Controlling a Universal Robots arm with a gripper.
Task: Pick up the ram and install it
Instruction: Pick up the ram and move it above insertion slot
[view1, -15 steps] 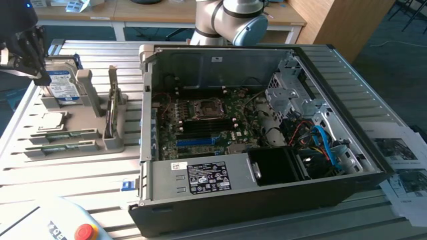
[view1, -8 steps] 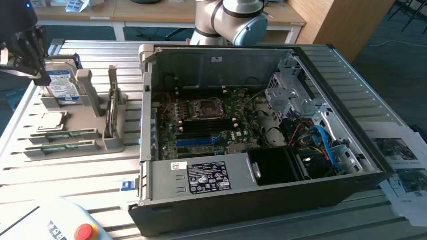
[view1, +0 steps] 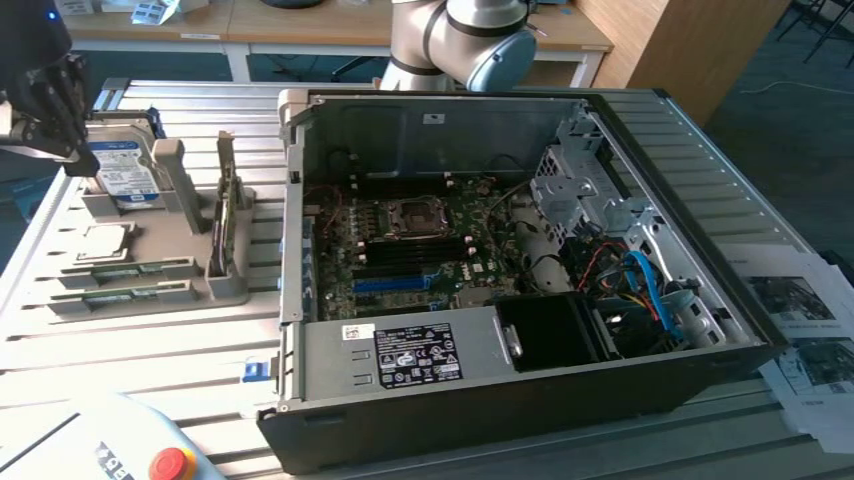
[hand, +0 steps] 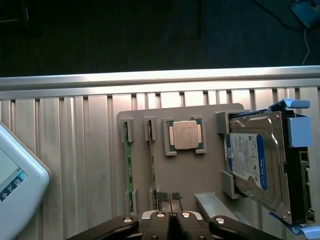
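At the exterior view's left, my jaws hung above the worktop (view1: 160, 350), pressed together and holding nothing. Below them, in the holder (hand: 200, 172), two ram (view1: 127, 270) sticks stood on edge beside the processor (view1: 107, 240). In the wrist view their long axes ran straight away from the jaws, and the stick next to the processor was closest. The open case (view1: 561, 400) stood rightmost.

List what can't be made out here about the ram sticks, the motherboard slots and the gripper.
Ram sticks: wrist view, standing edge-on in the holder, so their chip faces are hidden.
Motherboard slots: exterior view, too small and shadowed to make out the contacts inside.
Gripper: exterior view, a dark mass partly cut by the left edge.
Hard drive label: wrist view, print too small to read.
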